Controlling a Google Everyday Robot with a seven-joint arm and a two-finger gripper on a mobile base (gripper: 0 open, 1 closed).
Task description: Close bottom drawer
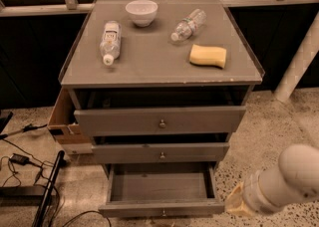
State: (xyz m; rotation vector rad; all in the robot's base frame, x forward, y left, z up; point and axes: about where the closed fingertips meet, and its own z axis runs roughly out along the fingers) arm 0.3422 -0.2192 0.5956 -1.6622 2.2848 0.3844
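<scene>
The bottom drawer (162, 208) of the grey cabinet stands pulled out far toward me. Its empty inside shows, and its thin front carries a small round knob (163, 213) at the lower edge of the view. The two wider drawer fronts above it, the middle one (160, 152) and the top one (160, 120), stick out only slightly. My gripper (235, 205) is at the end of the white arm at the lower right. It is just right of the bottom drawer's front right corner, at about the height of the front.
On the cabinet top (149, 64) lie a white bowl (141, 12), two plastic bottles (110, 41) (188, 24) and a yellow sponge (208, 56). A cardboard box (65, 121) leans at the cabinet's left. Cables (20, 161) and a dark bar lie on the floor at left. A white post (299, 66) stands at right.
</scene>
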